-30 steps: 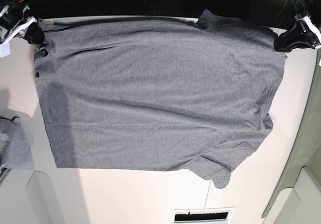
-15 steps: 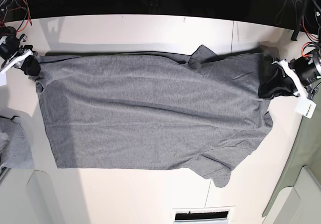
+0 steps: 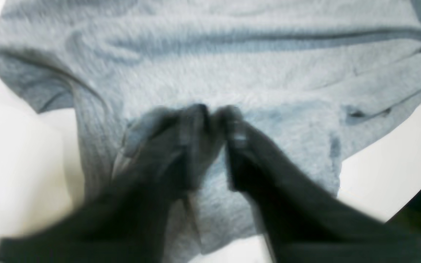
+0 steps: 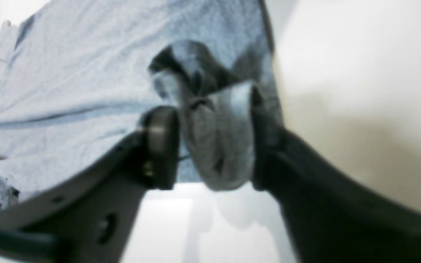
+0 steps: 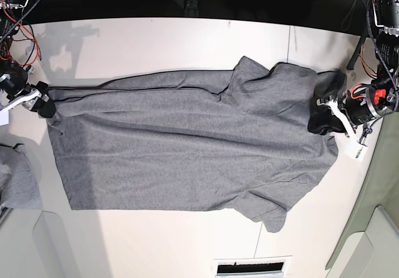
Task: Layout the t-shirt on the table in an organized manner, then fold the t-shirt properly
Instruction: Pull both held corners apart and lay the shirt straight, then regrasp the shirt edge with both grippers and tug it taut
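One heather-grey t-shirt (image 5: 187, 147) is lying spread across the white table (image 5: 156, 41), its far edge folding over on itself. A second grey cloth bunch (image 5: 15, 184) is peeking in at the table's edge. Two grippers are working opposite ends: the right gripper (image 4: 214, 142) is standing wide with a cloth bunch between its fingers, and the left gripper (image 3: 216, 113) is blurring, tips nearly together over the fabric, can't tell if it's pinching.

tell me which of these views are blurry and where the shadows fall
Left wrist view: smeared by motion blur, the left claw a dark smudge over the t-shirt. Right wrist view: soft too, the right claw casting a faint shadow on the table. Base view: sharp, with arm and cable shadows near the table's far-left corner.
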{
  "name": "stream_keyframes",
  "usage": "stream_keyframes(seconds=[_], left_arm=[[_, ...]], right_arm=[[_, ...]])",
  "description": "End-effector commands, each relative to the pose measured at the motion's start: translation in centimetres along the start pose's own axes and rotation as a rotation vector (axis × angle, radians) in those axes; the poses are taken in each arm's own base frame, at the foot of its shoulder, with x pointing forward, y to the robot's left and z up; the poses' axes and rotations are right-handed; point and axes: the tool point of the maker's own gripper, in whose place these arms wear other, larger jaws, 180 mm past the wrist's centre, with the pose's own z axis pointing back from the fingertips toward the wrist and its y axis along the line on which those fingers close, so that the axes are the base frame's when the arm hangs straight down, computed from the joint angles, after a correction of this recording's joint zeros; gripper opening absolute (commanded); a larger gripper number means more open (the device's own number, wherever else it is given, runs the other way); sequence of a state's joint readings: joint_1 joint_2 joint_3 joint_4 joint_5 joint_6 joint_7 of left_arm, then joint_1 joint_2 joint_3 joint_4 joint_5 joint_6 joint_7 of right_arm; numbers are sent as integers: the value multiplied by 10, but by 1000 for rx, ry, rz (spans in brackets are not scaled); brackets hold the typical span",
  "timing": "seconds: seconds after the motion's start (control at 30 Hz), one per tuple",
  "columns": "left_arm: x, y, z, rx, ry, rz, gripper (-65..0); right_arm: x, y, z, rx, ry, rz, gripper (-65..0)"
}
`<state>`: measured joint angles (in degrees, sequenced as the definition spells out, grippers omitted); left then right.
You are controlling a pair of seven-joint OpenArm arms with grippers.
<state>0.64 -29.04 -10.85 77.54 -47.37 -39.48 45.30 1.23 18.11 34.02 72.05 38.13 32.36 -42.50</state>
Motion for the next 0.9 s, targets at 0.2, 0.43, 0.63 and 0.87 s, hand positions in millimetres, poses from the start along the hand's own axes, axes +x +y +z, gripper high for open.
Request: stream_keyframes(seconds=[0.2,0.43,0.63,0.87], left_arm=[[31,15,55,-68,-150,174,-344],[-1,32,94,-42,-191,317,-344],[-39,20,90,-55,-146,394,-344],[-42,16,87,-62,-149,406,-344]], right_arm=[[20,-22,30,-52,-75,-8,-321],[23,-49,52,-127,-121,-48,-320],[21,-50,50,-141,-107,-32,-320],[9,-30,30,-102,-46,18,-321]])
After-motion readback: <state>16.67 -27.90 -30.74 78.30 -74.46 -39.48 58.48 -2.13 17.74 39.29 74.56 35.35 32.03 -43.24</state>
